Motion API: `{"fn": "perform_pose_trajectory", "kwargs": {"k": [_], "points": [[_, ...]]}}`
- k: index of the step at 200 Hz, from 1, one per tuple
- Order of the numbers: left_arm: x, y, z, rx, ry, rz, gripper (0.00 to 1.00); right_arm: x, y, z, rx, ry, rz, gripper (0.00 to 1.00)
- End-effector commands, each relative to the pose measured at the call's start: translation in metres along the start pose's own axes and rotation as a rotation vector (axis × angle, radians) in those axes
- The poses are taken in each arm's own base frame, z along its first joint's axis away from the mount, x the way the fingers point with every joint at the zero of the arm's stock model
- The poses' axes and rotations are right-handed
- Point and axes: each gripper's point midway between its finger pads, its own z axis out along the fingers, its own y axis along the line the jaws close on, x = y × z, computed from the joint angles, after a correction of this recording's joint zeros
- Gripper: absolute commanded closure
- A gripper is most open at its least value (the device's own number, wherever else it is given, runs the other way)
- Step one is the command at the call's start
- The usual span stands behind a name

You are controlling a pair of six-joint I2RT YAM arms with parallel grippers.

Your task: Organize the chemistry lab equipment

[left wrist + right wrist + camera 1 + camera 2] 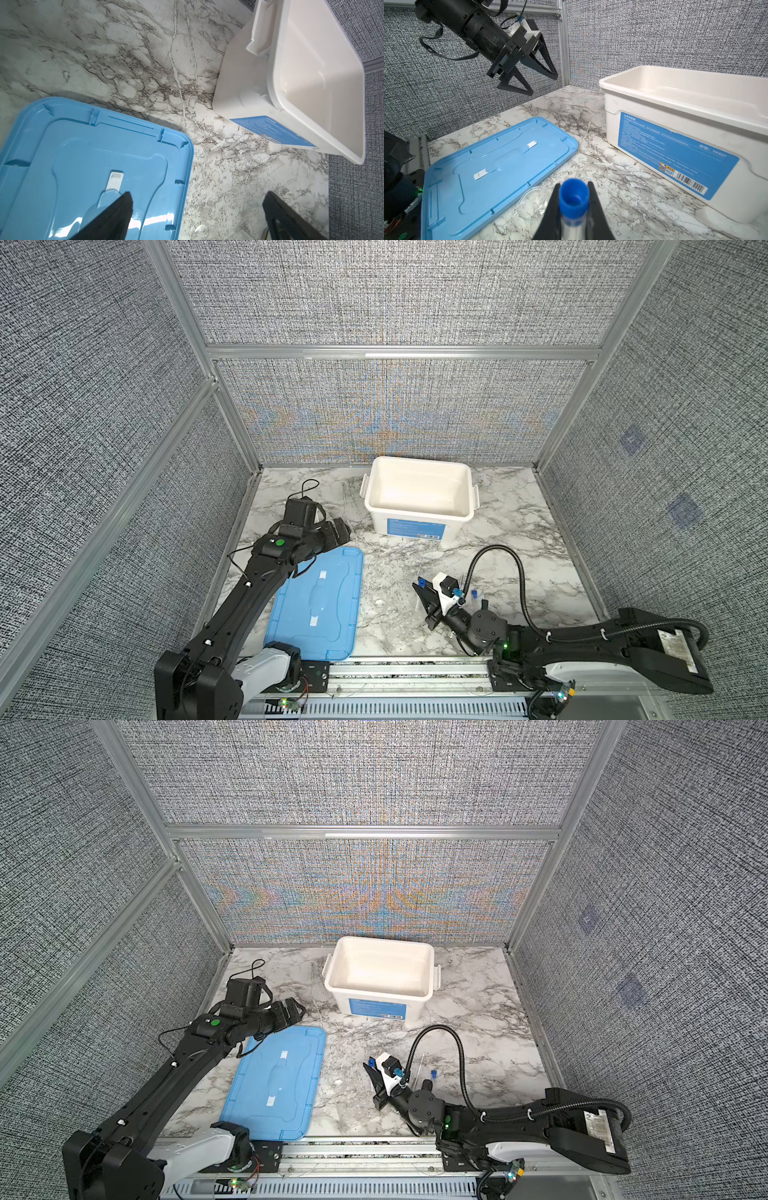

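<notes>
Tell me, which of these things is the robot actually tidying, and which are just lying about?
Part of the job: blue-capped tube, second blue-capped tube on the table, clear round dish.
Just lying about: white tub, blue lid.

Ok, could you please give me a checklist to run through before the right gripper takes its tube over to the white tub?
1. Grip: the right gripper is shut on the blue-capped tube: ok.
2. Opening: the white tub is open, and the blue lid lies flat, apart from it: ok.
3. Other arm: the left gripper is open, empty and raised beside the tub: ok.
4. Path: nothing tall stands on the table between tube and tub: ok.
5. Room inside the tub: cannot tell; it looks empty, but clear pieces would hardly show.
</notes>
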Motion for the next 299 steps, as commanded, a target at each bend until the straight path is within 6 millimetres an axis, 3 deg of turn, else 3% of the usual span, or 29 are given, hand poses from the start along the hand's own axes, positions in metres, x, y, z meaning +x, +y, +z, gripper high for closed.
{"fn": "perform_pose_trajectory", "kwargs": {"k": [1, 100, 159, 299], "points": [[-0.005, -0.006, 0.001, 0.028, -0.011, 0.008, 0.01, 0.005, -0.008, -0.001, 0.046, 0.003, -0.015, 0.87], [-0.002, -0.007, 0.004, 0.035, 0.006, -0.016, 0.01, 0.008, -0.005, 0.000, 0.030, -0.015, 0.000, 0.87], [0.001, -0.004, 0.006, 0.024, 0.013, -0.019, 0.01, 0.023, -0.009, -0.005, 0.041, 0.026, -0.015, 0.80], [0.006, 0.001, 0.011, 0.017, 0.022, -0.014, 0.01, 0.026, -0.003, -0.013, 0.013, 0.098, -0.044, 0.75]]}}
